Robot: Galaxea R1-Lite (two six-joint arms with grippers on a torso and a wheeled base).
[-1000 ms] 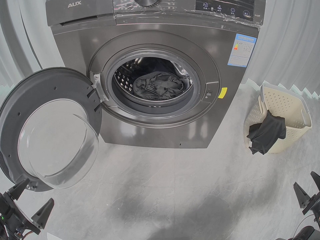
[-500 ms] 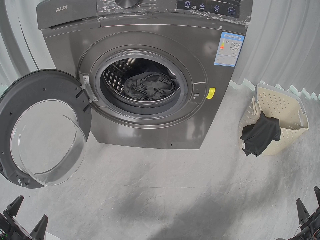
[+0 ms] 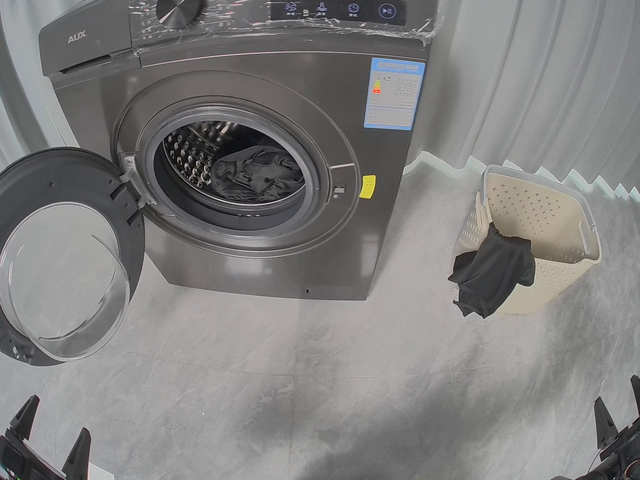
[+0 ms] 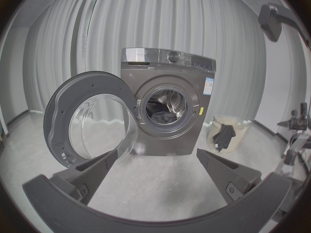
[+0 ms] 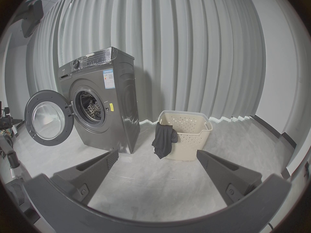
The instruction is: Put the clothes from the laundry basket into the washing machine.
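A dark garment point(image 3: 493, 271) drapes over the rim of the laundry basket point(image 3: 557, 238) on the floor, right of the washing machine point(image 3: 267, 255). It lies well ahead of the nearer right gripper point(image 3: 620, 411). That gripper and the left gripper point(image 3: 57, 421) are spread apart, empty.

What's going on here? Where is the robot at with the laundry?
The washing machine stands with its door swung wide open, and a pile of dark clothes already lies in the drum. One dark garment hangs over the rim of the laundry basket, which sits on the floor to the machine's right. The left gripper and right gripper are both open and empty, low and well short of machine and basket.
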